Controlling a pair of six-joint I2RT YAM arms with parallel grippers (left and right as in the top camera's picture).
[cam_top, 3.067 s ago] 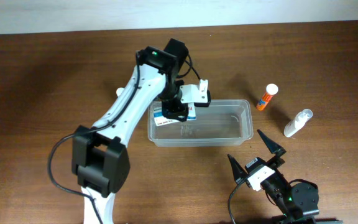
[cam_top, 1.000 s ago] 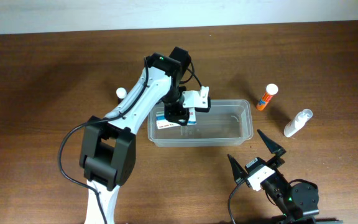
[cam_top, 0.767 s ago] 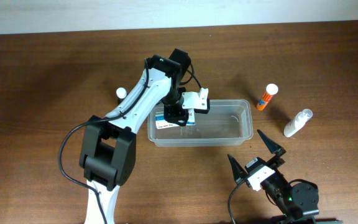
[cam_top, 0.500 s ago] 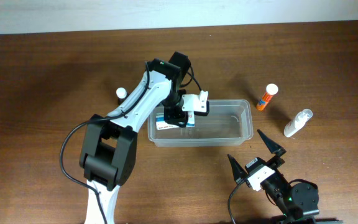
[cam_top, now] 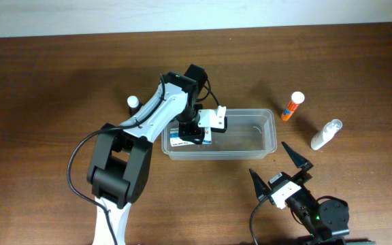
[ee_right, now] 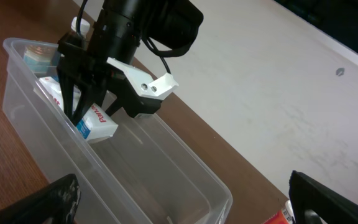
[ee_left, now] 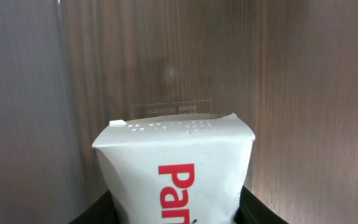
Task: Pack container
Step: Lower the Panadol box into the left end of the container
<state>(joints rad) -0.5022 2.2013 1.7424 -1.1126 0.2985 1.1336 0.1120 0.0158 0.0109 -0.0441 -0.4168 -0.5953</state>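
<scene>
1. The clear rectangular plastic container (cam_top: 273, 133) sits mid-bench on the dark wooden bench (cam_top: 60, 82).
2. The left gripper (cam_top: 194, 131) is clamped on a white cardboard carton with red and blue print (ee_left: 179, 168). It holds the carton tilted, low inside the container's left end.
3. The right gripper (cam_top: 278, 170) is spread wide and idle at the near edge, holding nothing.
4. Step in hand, as I judge it, is seating the carton.
   - Lower until a bottom edge meets the floor.
   - Lay it flat against the left wall, to leave room for the rest.
   - Open only then, and lift straight up clear of the rim.
5. Left out on the right are an orange tube with a white cap (cam_top: 291, 106) and a clear spray bottle (cam_top: 327, 134).
6. Writing: the carton shows red "Pan", cut off by the frame. The embossed marks on its flap and the tube's label are too small to read.
</scene>
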